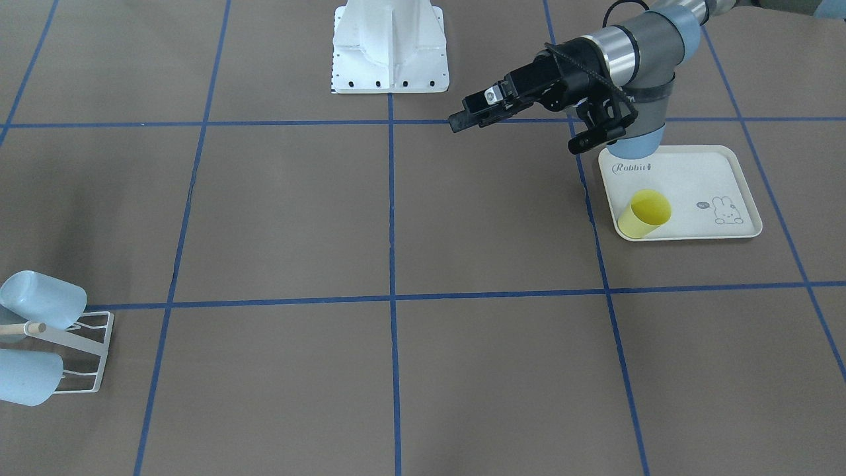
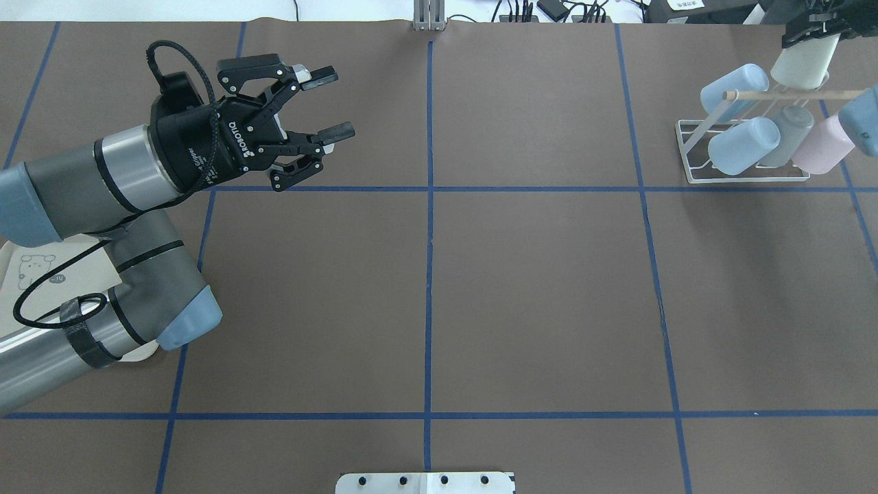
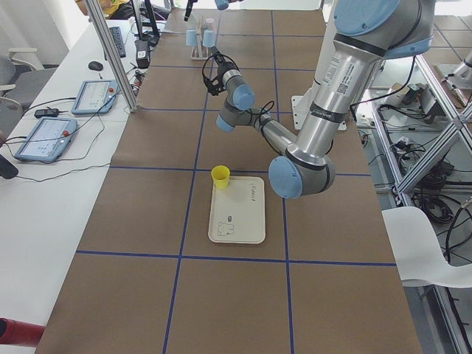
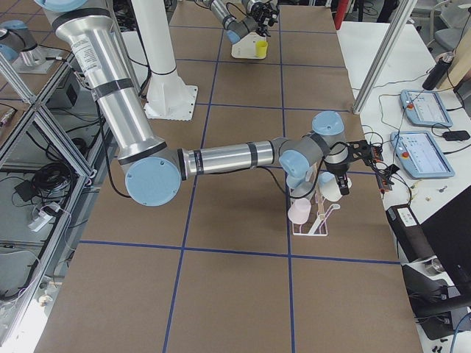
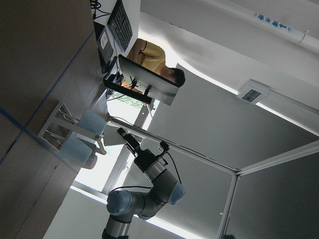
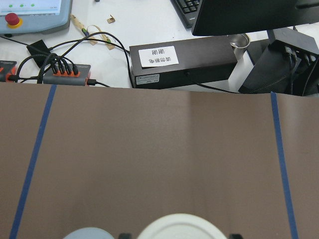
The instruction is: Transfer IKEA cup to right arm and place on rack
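Two arms stand far apart, and the work now sits at the robot's right end of the tabletop [image 2: 535, 295]. There the right gripper [image 2: 813, 40] hangs over the rack [image 2: 748, 180]. Its jaws are narrowed around the upper end of a cream cup [image 2: 799, 67], which I take to be the IKEA cup. The wrist view shows that cup's round end between the two jaw tips, though how firmly they press on it is hard to read.

The cup is held tilted, just above the wooden peg [image 2: 789, 94], probably so its mouth can slide down onto a free prong like its neighbours. Two blue cups [image 2: 744, 144], a grey cup [image 2: 789, 134] and a pink cup [image 2: 823, 144] lean on the rack already. Free room is therefore tight, and the lowering likely needs care not to knock them.

The left gripper [image 2: 330, 103] hovers above bare tabletop on the far side, jaws spread wide and holding nothing. That suggests the hand-over is done and the arm is kept clear of the rack. Near its arm's base a yellow cup [image 1: 646, 213] stands upright on the rabbit-print tray [image 1: 694, 168], mouth facing up, apparently waiting its turn. Seating the cream cup and letting go look like the remaining steps.
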Robot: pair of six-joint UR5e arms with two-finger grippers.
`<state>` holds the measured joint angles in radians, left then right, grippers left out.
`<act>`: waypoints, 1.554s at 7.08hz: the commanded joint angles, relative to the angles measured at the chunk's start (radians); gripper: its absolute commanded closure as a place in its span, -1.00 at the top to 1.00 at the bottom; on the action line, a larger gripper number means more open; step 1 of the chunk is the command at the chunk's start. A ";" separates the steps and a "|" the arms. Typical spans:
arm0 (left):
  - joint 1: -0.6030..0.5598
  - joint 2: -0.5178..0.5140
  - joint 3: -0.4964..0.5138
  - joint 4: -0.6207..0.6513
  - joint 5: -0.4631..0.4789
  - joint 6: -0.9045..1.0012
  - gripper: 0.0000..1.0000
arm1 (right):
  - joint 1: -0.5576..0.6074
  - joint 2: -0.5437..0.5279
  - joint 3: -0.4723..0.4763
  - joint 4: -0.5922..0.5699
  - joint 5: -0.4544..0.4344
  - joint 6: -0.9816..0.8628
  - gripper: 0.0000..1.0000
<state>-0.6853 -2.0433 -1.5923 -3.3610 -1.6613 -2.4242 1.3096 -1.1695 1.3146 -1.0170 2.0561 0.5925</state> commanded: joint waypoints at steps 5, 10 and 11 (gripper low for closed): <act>-0.002 0.002 -0.011 0.000 0.000 -0.001 0.38 | -0.006 -0.001 -0.006 0.000 -0.002 0.001 -1.00; -0.002 0.002 -0.023 0.000 0.000 -0.001 0.38 | -0.013 -0.001 -0.006 0.002 -0.004 0.001 -1.00; -0.002 0.002 -0.025 0.000 0.000 -0.001 0.38 | -0.013 0.004 -0.005 0.002 -0.005 0.004 -1.00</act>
<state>-0.6872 -2.0417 -1.6147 -3.3610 -1.6613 -2.4252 1.2968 -1.1696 1.3086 -1.0155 2.0522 0.5944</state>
